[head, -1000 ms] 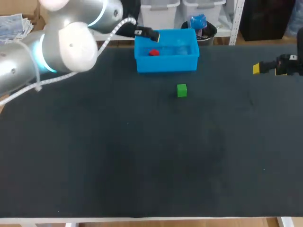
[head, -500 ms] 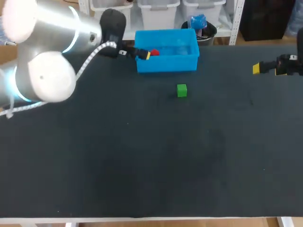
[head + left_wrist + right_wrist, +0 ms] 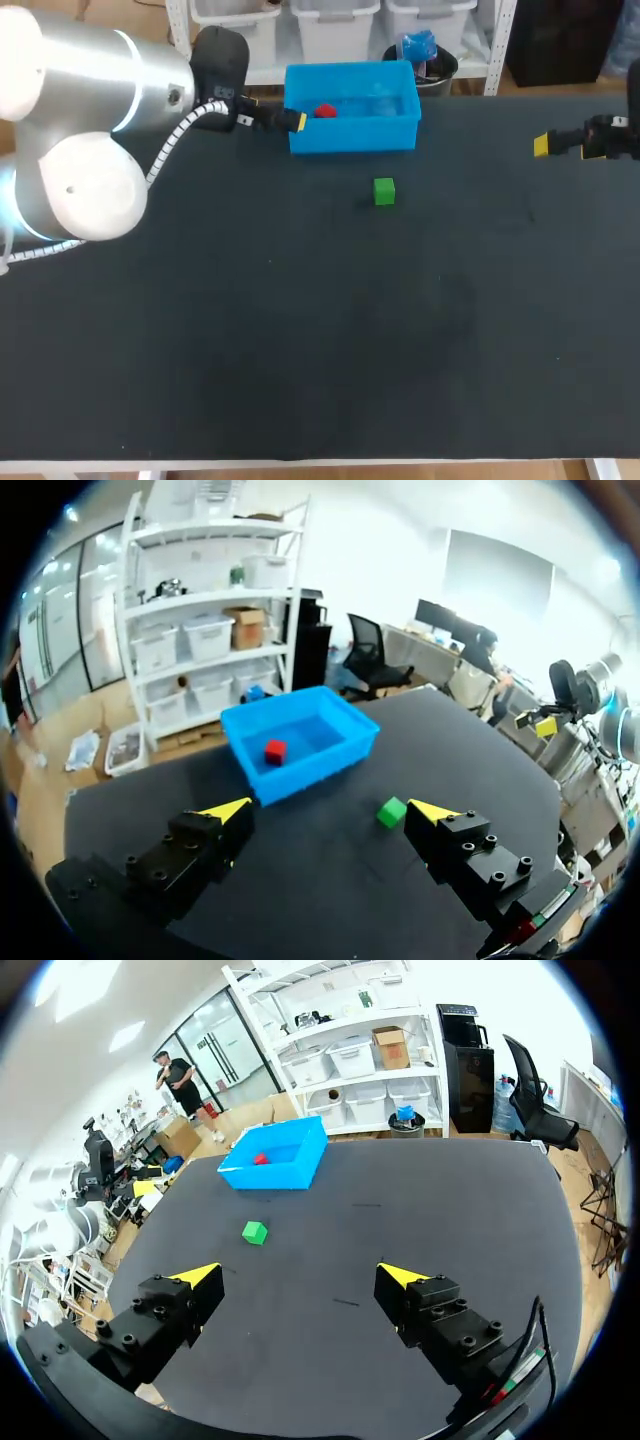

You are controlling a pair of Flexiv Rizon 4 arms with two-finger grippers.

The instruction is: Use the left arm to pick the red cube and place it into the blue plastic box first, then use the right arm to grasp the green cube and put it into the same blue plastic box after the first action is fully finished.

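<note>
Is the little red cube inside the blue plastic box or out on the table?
Inside: the red cube rests on the floor of the blue plastic box, walls all round.

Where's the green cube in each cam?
Head: green cube on the table, just in front of the box.
Left wrist: cube ahead of the left gripper, short of the box.
Right wrist: cube ahead of the right gripper, short of the box.
Landmark: box with red cube inside.
</note>
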